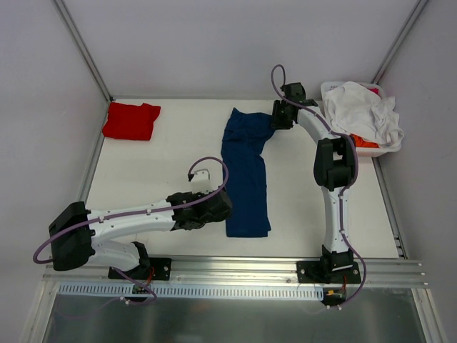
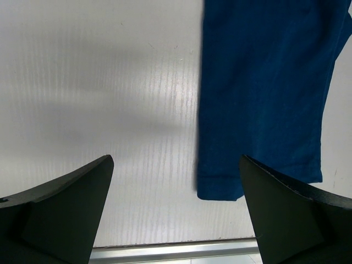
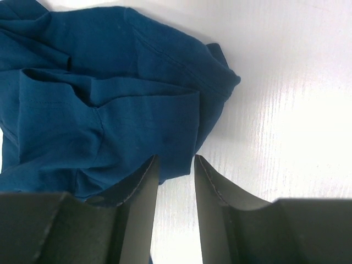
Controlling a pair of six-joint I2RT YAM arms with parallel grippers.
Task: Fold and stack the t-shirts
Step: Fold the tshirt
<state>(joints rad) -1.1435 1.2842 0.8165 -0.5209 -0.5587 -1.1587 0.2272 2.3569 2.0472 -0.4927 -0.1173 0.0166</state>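
While the navy blue t-shirt (image 1: pixel 246 179) lies as one long, narrow strip down the middle of the tabletop (image 1: pixel 171 157), each arm has its tool at one end of it. The strip runs from the far side to close by the near edge. Its far end is bunched and wrinkled, and its near end is flat with a straight hem.

The left arm reaches low across the near side, and the left pincer (image 1: pixel 218 207) sits just beside the left edge of the strip's near end. In the left wrist view the left pincer (image 2: pixel 176 209) stands wide apart with nothing between its fingers (image 2: pixel 66 209). The blue cloth (image 2: pixel 264 82) fills the upper right, its hem corner ending on bare tabletop.

The right arm stretches to the far side, with the right pincer (image 1: pixel 278 118) at the far right corner of the shirt. In the right wrist view the right pincer (image 3: pixel 176 187) shows only a narrow gap with white tabletop in it. One finger (image 3: pixel 143 187) lies over the edge of the rumpled blue cloth (image 3: pixel 110 110), and no cloth is held in the gap.

A red t-shirt (image 1: pixel 131 120) lies folded in the far left corner, well apart from the blue one. At the far right a white bin (image 1: pixel 330 87) holds a crumpled white t-shirt (image 1: pixel 360 107), with an orange t-shirt (image 1: pixel 365 143) showing under it.
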